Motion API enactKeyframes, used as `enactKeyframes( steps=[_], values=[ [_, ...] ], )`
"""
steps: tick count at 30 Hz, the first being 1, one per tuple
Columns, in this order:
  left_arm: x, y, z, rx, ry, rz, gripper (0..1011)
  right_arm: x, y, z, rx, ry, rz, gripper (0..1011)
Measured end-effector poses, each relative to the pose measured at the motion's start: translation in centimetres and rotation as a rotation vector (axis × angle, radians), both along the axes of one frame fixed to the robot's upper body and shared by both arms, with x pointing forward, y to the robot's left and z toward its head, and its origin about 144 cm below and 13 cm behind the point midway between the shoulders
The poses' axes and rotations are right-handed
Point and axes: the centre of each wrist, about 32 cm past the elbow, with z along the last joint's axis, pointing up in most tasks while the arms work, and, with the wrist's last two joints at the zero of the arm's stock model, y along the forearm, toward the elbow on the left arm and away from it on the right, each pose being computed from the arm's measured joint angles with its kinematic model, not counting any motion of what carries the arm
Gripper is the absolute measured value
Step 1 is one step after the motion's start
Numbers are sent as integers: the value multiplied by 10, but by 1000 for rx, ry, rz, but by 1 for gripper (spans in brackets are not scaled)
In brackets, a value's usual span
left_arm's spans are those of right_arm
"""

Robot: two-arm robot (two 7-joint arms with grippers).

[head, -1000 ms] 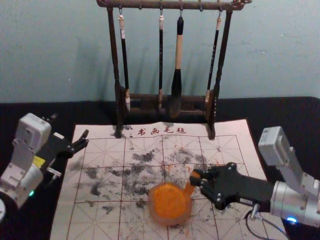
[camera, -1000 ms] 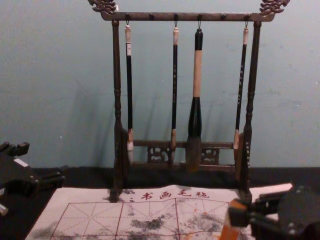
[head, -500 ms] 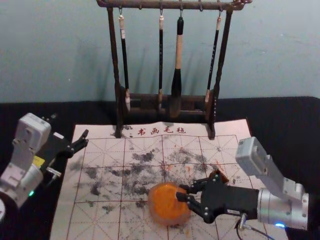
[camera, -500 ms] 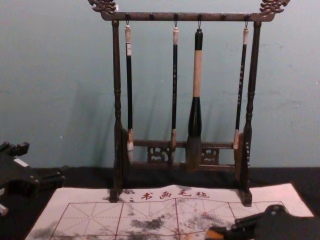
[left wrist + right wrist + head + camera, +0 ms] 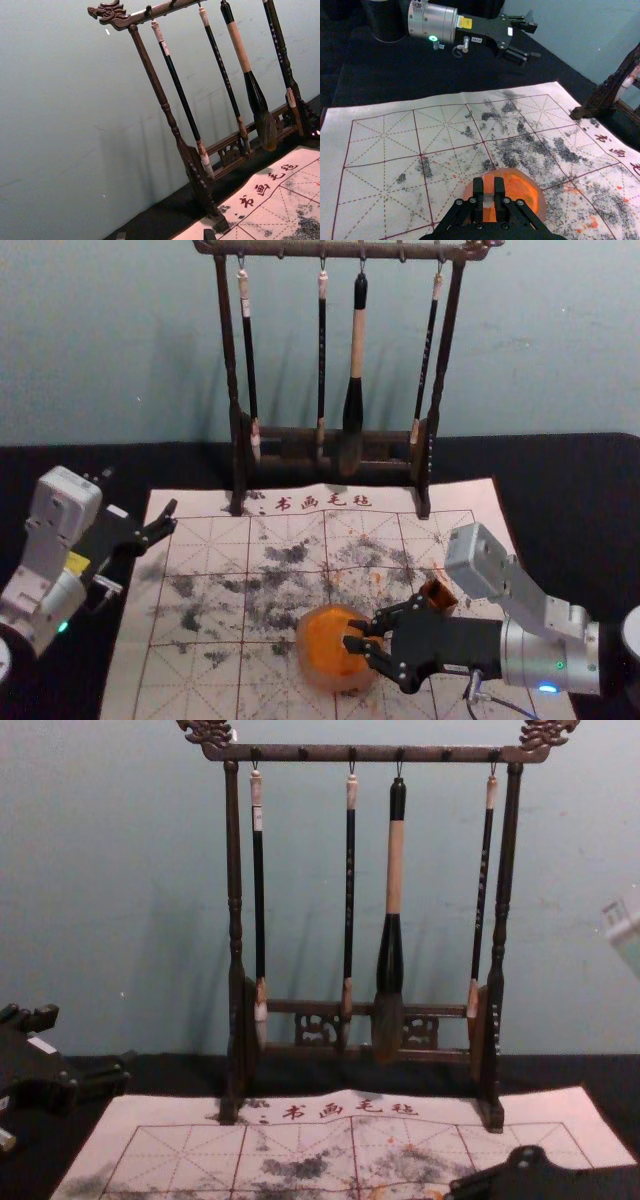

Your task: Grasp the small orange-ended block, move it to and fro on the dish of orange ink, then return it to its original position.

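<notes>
One small orange-ended block (image 5: 488,186) is gripped between the narrowed fingers of the right pincer (image 5: 353,635) over the dish of orange ink (image 5: 321,648), on a gridded writing mat (image 5: 203,685) spread across a black counter (image 5: 575,475). The grasp is made and the block has reached the dish, apparently for the to-and-fro inking stage; whether it touches the ink, or how many strokes are done, cannot be told. Left to do, by this reckoning, are any remaining strokes and the return to its original position. The left pincer (image 5: 173,516), fingers wide and empty, is parked at the mat's left edge, to the left of the brush rack (image 5: 229,350).
</notes>
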Motion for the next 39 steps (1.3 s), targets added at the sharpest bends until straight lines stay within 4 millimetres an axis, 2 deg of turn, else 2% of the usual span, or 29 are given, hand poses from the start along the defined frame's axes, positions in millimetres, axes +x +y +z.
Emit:
enactKeyframes(
  steps=[27, 39],
  values=[
    [0, 0, 0, 0, 0, 0, 1002, 16, 16, -7, -32, -19, -16, 82],
    [0, 0, 0, 0, 0, 0, 1002, 23, 15, -8, -36, -23, -48, 82]
  ],
)
